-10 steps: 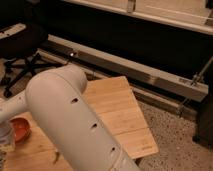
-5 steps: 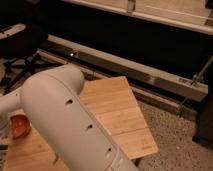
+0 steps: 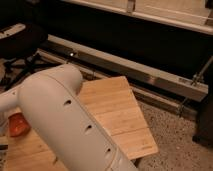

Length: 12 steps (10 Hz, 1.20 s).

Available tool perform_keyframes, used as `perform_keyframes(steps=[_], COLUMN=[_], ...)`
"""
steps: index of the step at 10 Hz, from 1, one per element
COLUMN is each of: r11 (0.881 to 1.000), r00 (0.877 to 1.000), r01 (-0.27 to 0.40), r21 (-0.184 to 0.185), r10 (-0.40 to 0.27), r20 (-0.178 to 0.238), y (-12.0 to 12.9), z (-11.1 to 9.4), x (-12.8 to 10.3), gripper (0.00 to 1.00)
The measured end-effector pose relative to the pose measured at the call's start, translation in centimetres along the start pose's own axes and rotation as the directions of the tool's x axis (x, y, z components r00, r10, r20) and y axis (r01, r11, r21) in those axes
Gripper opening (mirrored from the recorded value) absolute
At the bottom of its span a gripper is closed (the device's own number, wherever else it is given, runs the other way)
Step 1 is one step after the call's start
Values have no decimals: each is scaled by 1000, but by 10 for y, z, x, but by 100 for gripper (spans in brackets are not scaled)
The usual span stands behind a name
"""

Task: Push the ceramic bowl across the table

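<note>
While my white arm (image 3: 65, 125) fills the near left of the view, I see most of the orange-red ceramic bowl (image 3: 16, 125) showing at the arm's left edge. The bowl sits on the left part of the bamboo desk (image 3: 120, 110). My hand is hidden from me somewhere behind the arm, closed together, and I cannot tell whether it touches the bowl. Speckled floor (image 3: 175, 142) lies right of the desk, and a metal rail (image 3: 150, 77) runs along the far side.

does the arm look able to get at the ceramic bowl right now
Probably yes: the arm hangs over the table right by the ceramic bowl, but its gripper is hidden behind it.
</note>
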Motion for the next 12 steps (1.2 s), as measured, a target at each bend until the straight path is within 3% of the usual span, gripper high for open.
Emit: perform_keyframes(steps=[2,5,12], r11=[999,994,996], r00=[999,997,998], r01=[38,75,53], r21=[-29,-85,-67], r10=[-38,-76,-56], r20=[-1,-18,-35], y=[27,61,38], z=[-7,-3,30], x=[-8,-7,12], gripper=[0,0,0])
